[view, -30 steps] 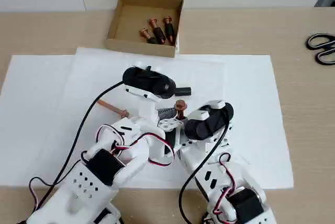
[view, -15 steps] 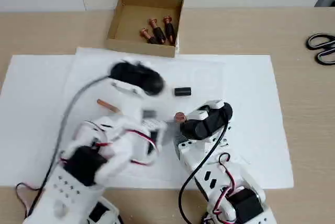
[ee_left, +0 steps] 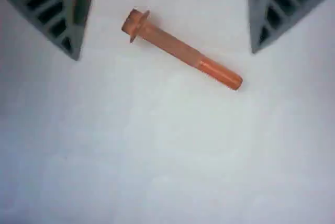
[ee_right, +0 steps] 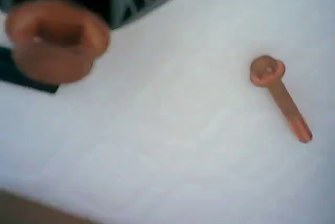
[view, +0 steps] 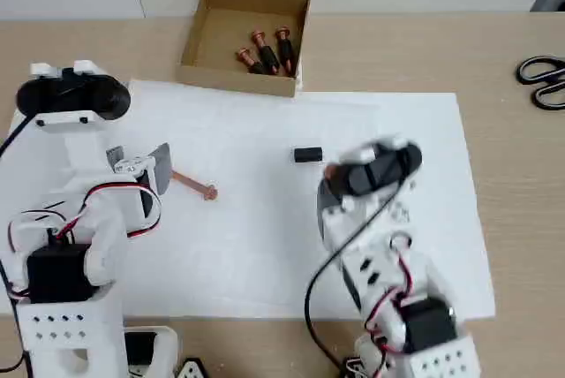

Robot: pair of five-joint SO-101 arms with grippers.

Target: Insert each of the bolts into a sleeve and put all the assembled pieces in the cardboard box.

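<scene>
A loose copper bolt (view: pixel 190 184) lies on the white paper; in the left wrist view this bolt (ee_left: pixel 180 48) lies between the spread fingers. My left gripper (view: pixel 144 169) is open just left of it, empty. My right gripper (view: pixel 331 175) is shut on a second copper bolt (ee_right: pixel 55 38), whose flanged head faces the wrist camera. A short black sleeve (view: pixel 307 154) lies on the paper just beyond the right gripper. The cardboard box (view: pixel 201 38) at the back holds three bolts in black sleeves (view: pixel 265 49).
The white paper sheet (view: pixel 265 245) covers the middle of the wooden table. Black-handled scissors (view: pixel 543 78) lie at the far right edge. Both arm bases stand at the front edge, with cables hanging over them.
The left arm has swung away from the right gripper to the left and now hangs open by the loose bolt. The right arm has shifted slightly right with its bolt.
</scene>
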